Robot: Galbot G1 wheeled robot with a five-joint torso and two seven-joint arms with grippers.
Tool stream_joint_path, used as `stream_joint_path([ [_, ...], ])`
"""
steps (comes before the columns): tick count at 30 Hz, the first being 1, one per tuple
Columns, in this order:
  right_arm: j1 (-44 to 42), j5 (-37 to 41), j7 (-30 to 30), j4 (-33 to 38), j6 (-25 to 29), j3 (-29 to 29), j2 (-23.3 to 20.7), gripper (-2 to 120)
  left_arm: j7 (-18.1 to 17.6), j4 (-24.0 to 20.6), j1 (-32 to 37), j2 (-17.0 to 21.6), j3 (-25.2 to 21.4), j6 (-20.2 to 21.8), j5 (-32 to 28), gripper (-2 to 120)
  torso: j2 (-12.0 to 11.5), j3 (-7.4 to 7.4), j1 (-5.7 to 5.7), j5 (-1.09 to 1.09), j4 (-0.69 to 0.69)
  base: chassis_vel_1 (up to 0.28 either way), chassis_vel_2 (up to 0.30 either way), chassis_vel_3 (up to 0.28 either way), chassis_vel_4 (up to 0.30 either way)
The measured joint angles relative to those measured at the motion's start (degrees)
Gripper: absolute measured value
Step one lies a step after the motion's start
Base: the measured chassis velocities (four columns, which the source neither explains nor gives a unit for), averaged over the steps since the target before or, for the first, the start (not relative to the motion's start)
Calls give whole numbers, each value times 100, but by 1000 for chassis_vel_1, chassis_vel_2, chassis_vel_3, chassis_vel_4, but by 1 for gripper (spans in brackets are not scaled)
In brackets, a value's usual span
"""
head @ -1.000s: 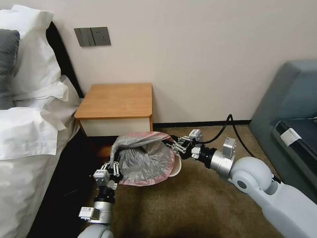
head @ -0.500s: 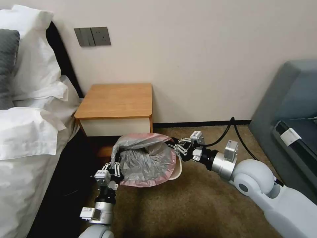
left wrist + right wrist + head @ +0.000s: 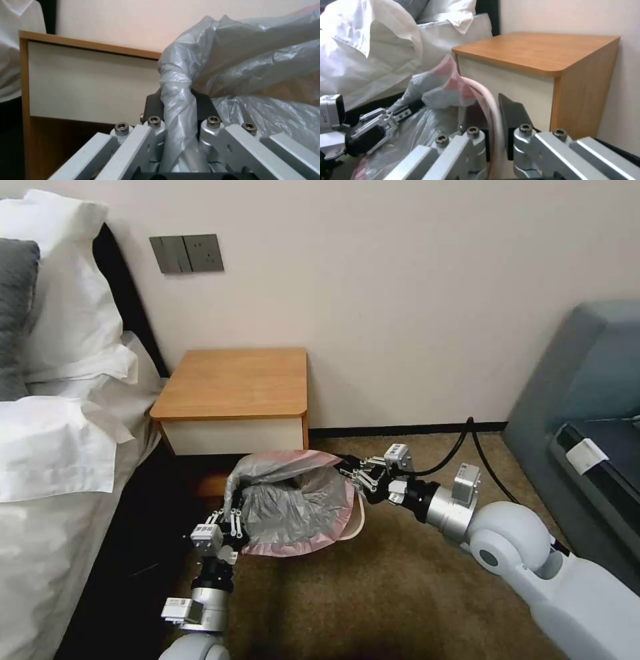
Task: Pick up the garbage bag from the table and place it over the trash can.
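One crinkled translucent grey plastic garbage bag (image 3: pixel 293 500) with a pink rim lay stretched between two grippers, over one cream-white plastic trash can (image 3: pixel 359 517). The left gripper (image 3: pixel 233 520) and right gripper (image 3: pixel 353 477) each pinched its edge. One orange-topped wooden table (image 3: pixel 233 383) stood beyond them.

Hotel-style bedroom corner, plain wall and carpeted floor.

A cream wall (image 3: pixel 400 280) carries a dark grey switch-and-socket plate (image 3: pixel 186 253), with a black skirting strip (image 3: pixel 400 431) along its foot. Brown carpet (image 3: pixel 373 593) covers the floor. At one side stands a bed with white linen (image 3: pixel 60 447), white pillows (image 3: pixel 67 293) and a dark headboard (image 3: pixel 123 287); at the other, a grey-blue upholstered seat (image 3: pixel 587 380). A black cable (image 3: pixel 480 447) loops from the right gripper back to its arm.
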Motion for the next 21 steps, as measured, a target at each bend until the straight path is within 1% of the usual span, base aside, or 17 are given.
stream_joint_path([
  [6,229,99,130,-44,-88,-88,3,7,71,23,-1,6,-2,-28,2,8,0,0,0,0,0,0,0,0,0],
  [9,453,262,231,-98,-363,-133,-26,7,156,25,1,-2,-3,-62,7,8,0,0,0,0,0,0,0,0,0],
  [11,493,278,280,-104,-440,-144,-31,7,175,25,1,-5,-3,-76,9,8,0,0,0,0,0,0,0,0,0],
  [12,607,385,463,-134,-653,-202,-62,7,226,25,3,-17,0,-130,19,8,0,0,0,0,0,0,0,0,0],
  [15,761,607,711,-156,-849,-287,-108,7,285,15,15,-36,5,-181,24,8,0,0,0,0,0,0,0,0,0],
  [17,978,925,983,-167,-1120,-324,-113,7,346,7,41,-63,19,-243,32,8,0,0,0,1,0,0,0,0,0],
  [18,978,925,983,-167,-1120,-324,-113,7,346,7,41,-63,19,-243,32,8,0,0,0,1,0,0,0,0,0],
  [21,1223,1416,1278,-128,-1313,-329,-127,7,391,19,61,-69,-2,-326,55,8,0,0,0,0,0,0,0,0,0],
])
